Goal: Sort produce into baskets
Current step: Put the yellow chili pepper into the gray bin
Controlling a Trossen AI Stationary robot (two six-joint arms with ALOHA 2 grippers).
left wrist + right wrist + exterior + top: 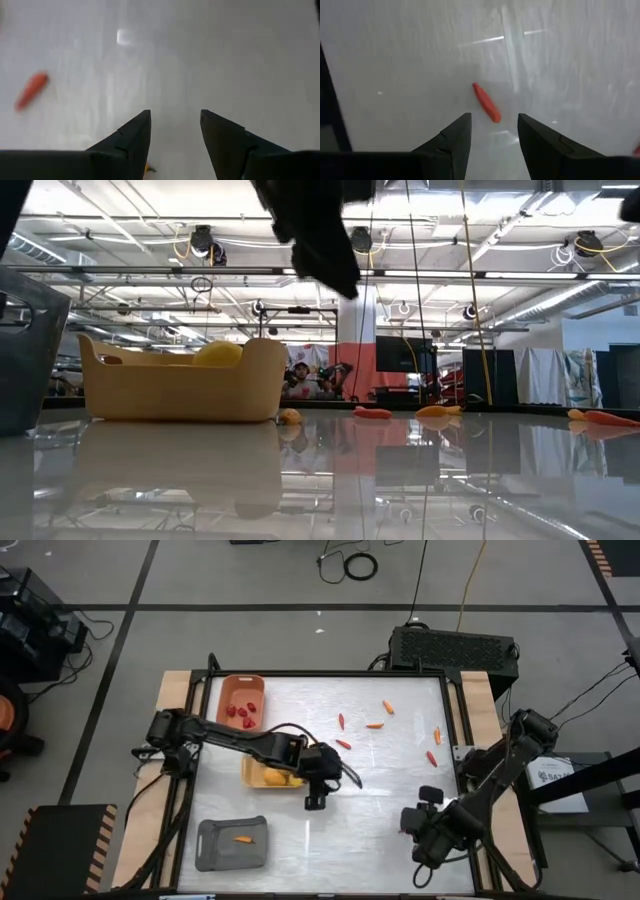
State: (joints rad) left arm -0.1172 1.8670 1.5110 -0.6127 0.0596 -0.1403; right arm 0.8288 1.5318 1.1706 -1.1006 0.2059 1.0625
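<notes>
The salmon-orange basket (240, 700) at the far left holds several red berries. The yellow basket (268, 776) in the middle left holds yellow fruits (218, 353). The grey basket (232, 843) at the near left holds one orange stick (243, 838). Several orange and red sticks (375, 725) lie loose on the table's far right part. My left gripper (330, 776) hangs open and empty above the table, just right of the yellow basket (180, 385). My right gripper (428, 802) is open and empty at the near right, and a red stick (486, 102) lies on the table beyond its fingers.
A small yellow-orange piece (289, 417) lies on the table by the yellow basket's right end. An orange-red stick (31, 91) shows in the left wrist view. Loose sticks (431, 757) lie near the table's right edge. A black box (455, 645) stands behind the table's far edge.
</notes>
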